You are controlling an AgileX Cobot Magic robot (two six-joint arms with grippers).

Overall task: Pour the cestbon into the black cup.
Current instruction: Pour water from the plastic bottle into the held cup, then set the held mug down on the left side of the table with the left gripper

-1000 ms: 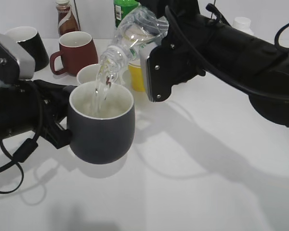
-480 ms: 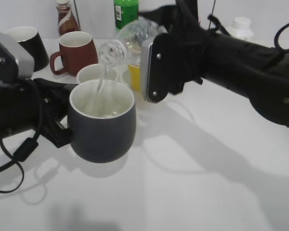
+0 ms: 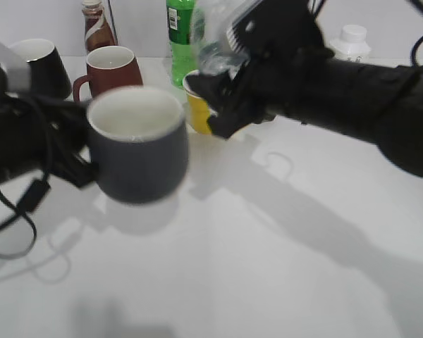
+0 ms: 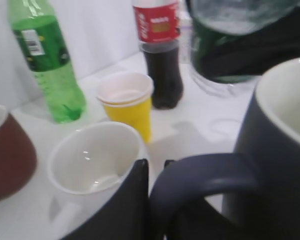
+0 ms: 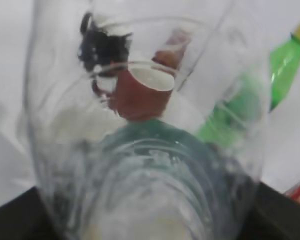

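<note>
The black cup [image 3: 134, 151], charcoal with a white inside, hangs above the table at the left. My left gripper [image 3: 81, 169] is shut on its loop handle [image 4: 205, 170]. In the left wrist view the cup's wall [image 4: 280, 150] fills the right side, with my fingers [image 4: 157, 162] at the handle. My right gripper [image 3: 233, 74] is shut on the cestbon [image 3: 218, 32], a clear bottle held high to the cup's right, its mouth away from the cup. No stream shows. The bottle [image 5: 140, 150] fills the right wrist view and hides the jaws. It also shows in the left wrist view [image 4: 235, 40].
Behind the cup stand a maroon mug [image 3: 113, 70], a glossy black mug [image 3: 39, 63], a cola bottle [image 3: 99, 24], a green bottle [image 3: 180, 35], a yellow paper cup [image 3: 197, 105] and a white-capped bottle [image 3: 352, 39]. A white cup [image 4: 95, 160] sits close beside my left gripper.
The bottle has swung up and back from its tilt and the water stream has stopped. The black cup has moved up and slightly left, away from the bottle's mouth.
</note>
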